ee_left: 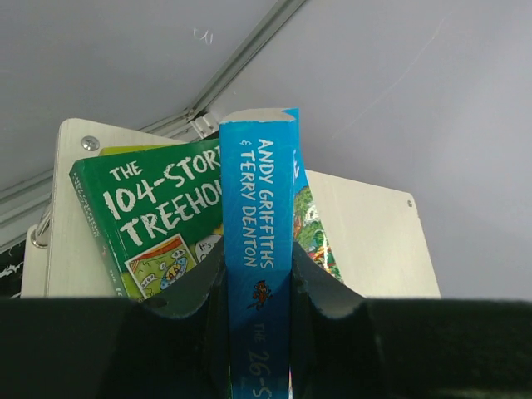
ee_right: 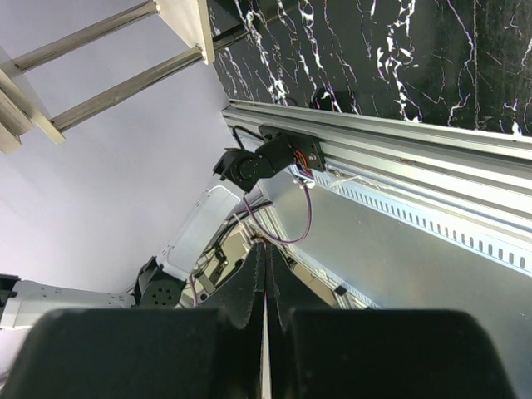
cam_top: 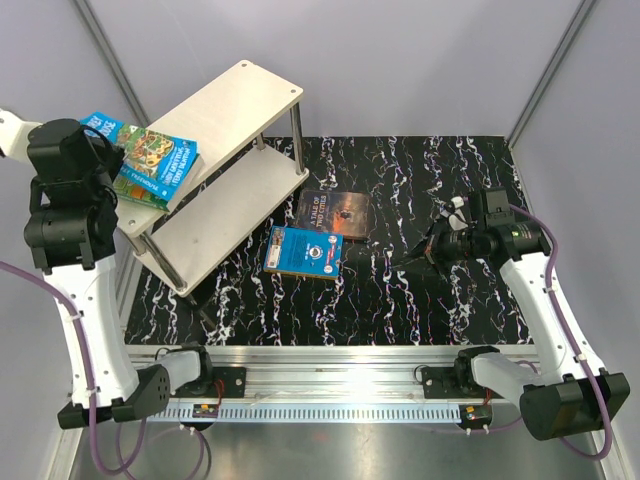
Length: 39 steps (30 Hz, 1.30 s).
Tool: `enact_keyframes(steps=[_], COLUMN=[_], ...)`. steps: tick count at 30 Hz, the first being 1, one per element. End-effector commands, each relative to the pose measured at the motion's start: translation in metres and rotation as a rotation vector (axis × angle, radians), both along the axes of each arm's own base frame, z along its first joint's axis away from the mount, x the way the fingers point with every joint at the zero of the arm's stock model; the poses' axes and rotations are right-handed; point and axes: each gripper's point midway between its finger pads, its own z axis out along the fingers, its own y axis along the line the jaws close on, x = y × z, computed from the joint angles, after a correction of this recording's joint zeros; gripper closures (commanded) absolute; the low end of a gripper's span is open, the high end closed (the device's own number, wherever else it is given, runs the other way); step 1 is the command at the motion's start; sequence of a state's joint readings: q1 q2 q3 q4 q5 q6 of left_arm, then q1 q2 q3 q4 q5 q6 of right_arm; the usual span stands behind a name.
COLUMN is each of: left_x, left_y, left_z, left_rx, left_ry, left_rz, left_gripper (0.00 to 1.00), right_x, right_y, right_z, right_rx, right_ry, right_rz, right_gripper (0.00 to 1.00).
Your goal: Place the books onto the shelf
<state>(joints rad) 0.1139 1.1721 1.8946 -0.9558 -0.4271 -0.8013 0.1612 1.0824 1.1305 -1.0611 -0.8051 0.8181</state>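
Gripping blue book (ee_left: 258,191) by spine with left gripper (ee_left: 258,270), above green book (ee_left: 150,216) on shelf (ee_left: 378,241), likely for stacking; idling with right gripper (ee_right: 266,287) closed, empty, aside.

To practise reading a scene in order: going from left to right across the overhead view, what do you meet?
left gripper → held Treehouse book at the shelf's left end → shelf → blue book lying flat → dark book → right gripper
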Motion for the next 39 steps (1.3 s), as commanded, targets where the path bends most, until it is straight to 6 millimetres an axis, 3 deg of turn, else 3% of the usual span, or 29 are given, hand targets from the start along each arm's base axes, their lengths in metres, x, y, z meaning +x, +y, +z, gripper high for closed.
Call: enact_keyframes(steps=[1, 2, 6, 9, 14, 18, 19, 26, 32, 36, 39], left_x=[0.009, 0.013, 0.015, 0.014, 0.010, 0.001, 0.001, -0.003, -0.022, -0.031, -0.037], left_y=[0.003, 0.002, 0.009, 0.016, 0.023, 0.030, 0.030, 0.035, 0.031, 0.007, -0.009], left_z=[0.002, -0.010, -0.023, -0.028, -0.031, -0.033, -0.029, -0.030, -0.007, 0.018, 0.024], left_rx=[-0.003, -0.015, -0.033, -0.035, -0.034, -0.028, -0.022, -0.047, -0.031, -0.051, -0.086], left_ry=[-0.038, -0.013, 0.008, 0.034, 0.069, 0.095, 0.094, 0.182, 0.144, 0.034, -0.001], left_rz=[-0.021, -0.038, -0.038, -0.028, -0.016, -0.001, -0.011, -0.018, 0.001, -0.086, -0.148], left_gripper=[0.83, 0.81, 0.71, 0.52, 0.43, 0.15, 0.02, 0.01, 0.01, 0.01, 0.01], right_x=[-0.001, -0.002, -0.003, -0.003, -0.002, -0.002, -0.002, -0.003, -0.003, -0.003, -0.003], right_y=[0.004, 0.004, 0.003, 0.004, 0.004, 0.004, 0.003, 0.004, 0.004, 0.004, 0.004], right_z=[0.003, 0.004, 0.001, 0.002, 0.001, 0.000, 0.000, 0.000, -0.001, 0.000, -0.001], right_rx=[0.017, 0.017, 0.015, 0.015, 0.014, 0.013, 0.013, 0.014, 0.014, 0.011, 0.010], right_ry=[-0.025, -0.026, -0.019, -0.020, -0.022, -0.016, -0.017, -0.013, -0.011, -0.016, -0.012], right_rz=[0.029, 0.028, 0.027, 0.030, 0.029, 0.028, 0.026, 0.029, 0.030, 0.029, 0.032], right_gripper=[1.00, 1.00, 1.00, 1.00, 1.00, 1.00, 1.00, 1.00, 1.00, 1.00, 1.00])
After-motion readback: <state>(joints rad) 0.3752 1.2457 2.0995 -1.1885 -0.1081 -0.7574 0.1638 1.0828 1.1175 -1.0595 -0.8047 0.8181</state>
